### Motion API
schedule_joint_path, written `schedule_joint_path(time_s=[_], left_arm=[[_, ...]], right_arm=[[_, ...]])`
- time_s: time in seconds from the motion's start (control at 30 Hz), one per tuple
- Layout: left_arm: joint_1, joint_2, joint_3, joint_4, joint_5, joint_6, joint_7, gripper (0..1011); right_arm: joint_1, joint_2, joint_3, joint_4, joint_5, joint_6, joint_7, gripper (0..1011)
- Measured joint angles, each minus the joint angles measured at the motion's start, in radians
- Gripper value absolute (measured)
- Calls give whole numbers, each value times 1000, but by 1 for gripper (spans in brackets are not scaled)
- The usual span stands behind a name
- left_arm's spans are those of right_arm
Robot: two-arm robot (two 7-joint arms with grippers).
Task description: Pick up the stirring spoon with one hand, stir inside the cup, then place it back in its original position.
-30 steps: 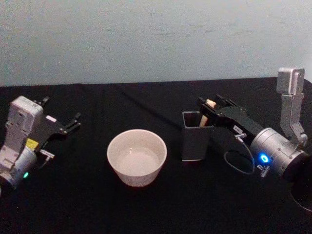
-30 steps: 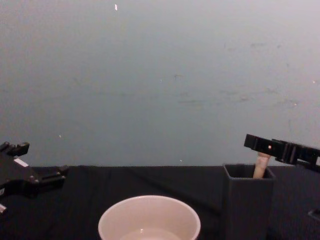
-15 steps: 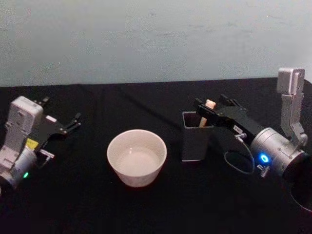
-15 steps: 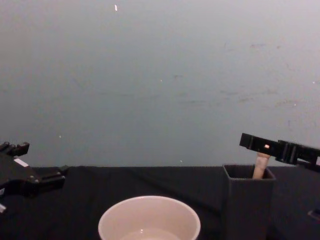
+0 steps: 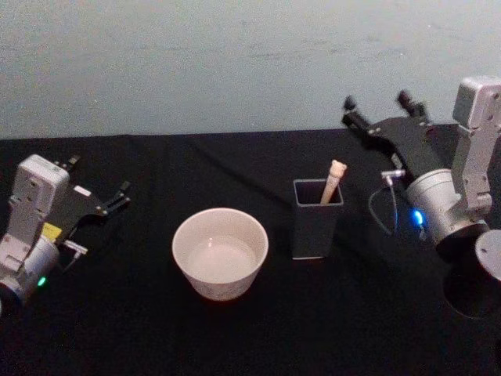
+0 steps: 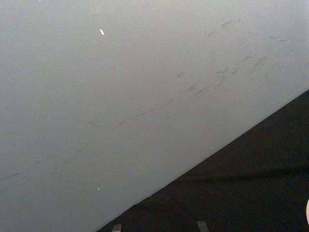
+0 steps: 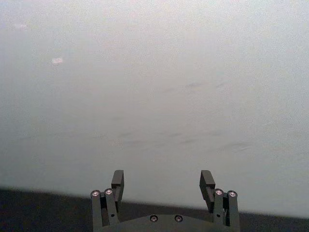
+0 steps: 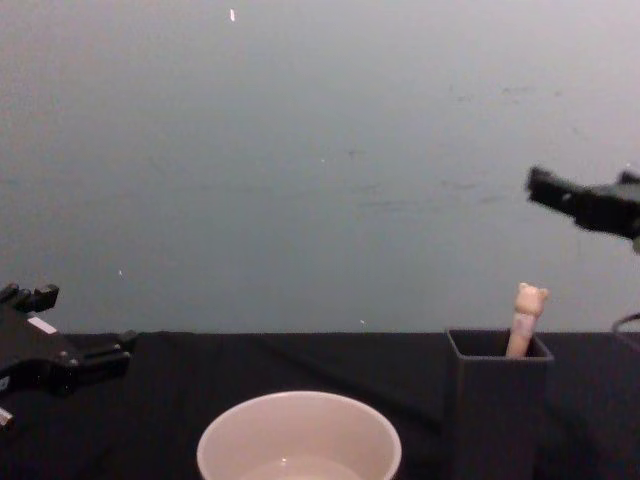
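The stirring spoon (image 5: 332,180) is stood handle-up in the holder (image 5: 316,218) beside the cup (image 5: 220,251) for easy grasping; right gripper (image 5: 378,112), raised behind, is released and empty; left gripper (image 5: 100,199) is parked open.

- Left tool (image 5: 117,194): black forked fingers on a black bracket, white label patch behind them.
- Behind that, a silver-grey camera block, yellow sticker, green light on the round wrist.
- Right tool (image 5: 377,117): black fingers (image 7: 117,183) with small silver screws beside them.
- Behind it, silver cylindrical wrist, blue light, thin looping cable, grey boxy camera housing.
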Motion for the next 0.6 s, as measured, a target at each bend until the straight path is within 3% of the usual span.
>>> schedule_joint_path(time_s=[0.07,0.1,0.23,0.37,0.6], left_arm=[[0,0,0,0,0,0,0,1001],[0,0,0,0,0,0,0,1001],[0,0,0,0,0,0,0,1001],[0,0,0,0,0,0,0,1001],[0,0,0,0,0,0,0,1001]], right_arm=[[7,-14,4,12,-51,-14,-58,1000],[14,-24,7,27,-101,-21,-108,1000],[19,-36,9,66,-181,-17,-184,1000],[9,-40,12,103,-214,7,-205,1000],[-26,-43,27,149,-215,71,-186,1000]])
